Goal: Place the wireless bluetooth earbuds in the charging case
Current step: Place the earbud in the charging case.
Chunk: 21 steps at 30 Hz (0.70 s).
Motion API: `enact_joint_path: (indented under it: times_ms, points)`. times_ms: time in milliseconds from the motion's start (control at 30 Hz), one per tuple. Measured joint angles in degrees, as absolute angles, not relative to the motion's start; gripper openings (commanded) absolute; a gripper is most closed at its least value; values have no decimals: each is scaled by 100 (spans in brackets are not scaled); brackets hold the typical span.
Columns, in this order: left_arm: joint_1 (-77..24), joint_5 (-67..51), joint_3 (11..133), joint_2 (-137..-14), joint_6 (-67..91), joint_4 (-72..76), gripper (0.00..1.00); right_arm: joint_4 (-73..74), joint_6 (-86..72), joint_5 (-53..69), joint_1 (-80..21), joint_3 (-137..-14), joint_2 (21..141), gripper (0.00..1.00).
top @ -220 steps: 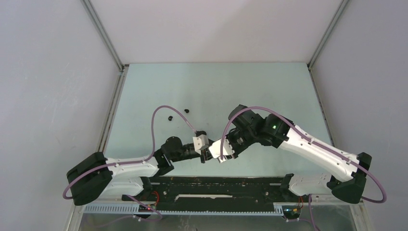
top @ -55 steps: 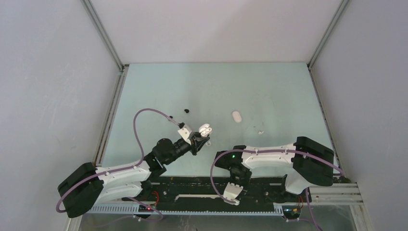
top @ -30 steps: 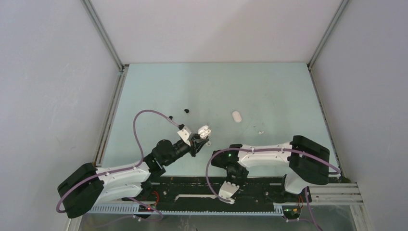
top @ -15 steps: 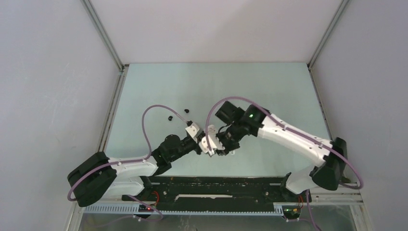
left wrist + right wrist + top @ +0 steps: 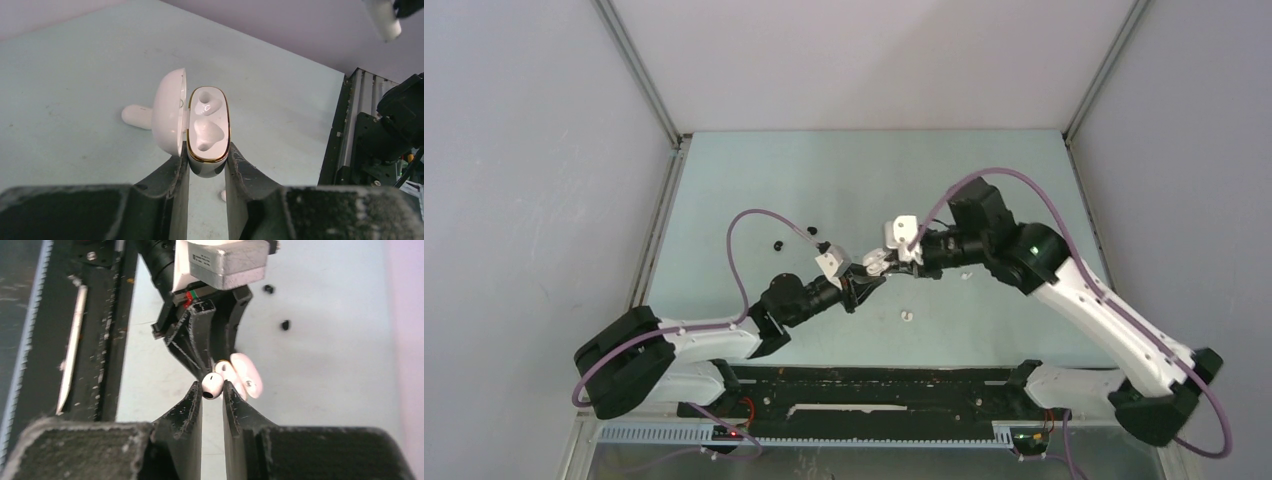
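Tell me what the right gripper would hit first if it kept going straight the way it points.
Probably the open charging case clamped in the left gripper's fingers, just beyond the white earbud the right gripper carries. The gap between them is hard to judge.

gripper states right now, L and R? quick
Left gripper: closed on the white charging case, lid open, both sockets empty.
Right gripper: closed on a white earbud.
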<state>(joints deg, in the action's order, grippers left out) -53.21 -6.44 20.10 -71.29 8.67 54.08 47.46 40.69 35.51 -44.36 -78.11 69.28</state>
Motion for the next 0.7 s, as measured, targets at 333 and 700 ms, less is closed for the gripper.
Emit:
enact_joint_path:
  times_ms: [333, 700]
  points:
    - [-5389, -882, 2010, -7057, 897, 5686, 1, 1317, 4174, 2401, -5330, -4954, 4630, 0]
    - [-5481, -1435, 2010, -6963, 720, 5808, 1, -139, 4471, 1747, -5695, -4416, 4910, 0]
